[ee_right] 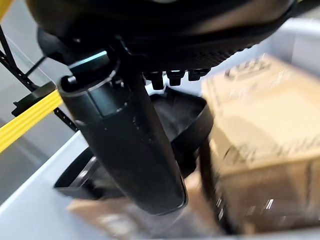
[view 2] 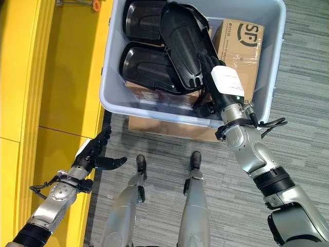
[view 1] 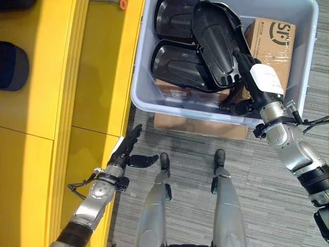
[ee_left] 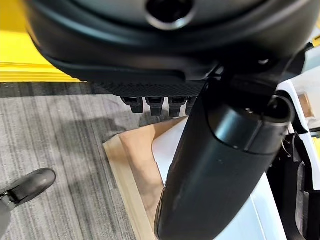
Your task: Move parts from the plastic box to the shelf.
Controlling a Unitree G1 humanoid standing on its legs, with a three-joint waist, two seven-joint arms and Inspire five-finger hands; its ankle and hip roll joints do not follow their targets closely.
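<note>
Parts fill the grey plastic box at the frame's upper middle: the topmost black part lies tilted, its long axis running from upper left to lower right. Right hand reaches into the box with straight fingers against that part's lower end, beside a cardboard carton. Left hand hangs spread and empty at lower left, beside the yellow shelf.

Head eyes overhead, sharing plastic box, wrists close
</note>
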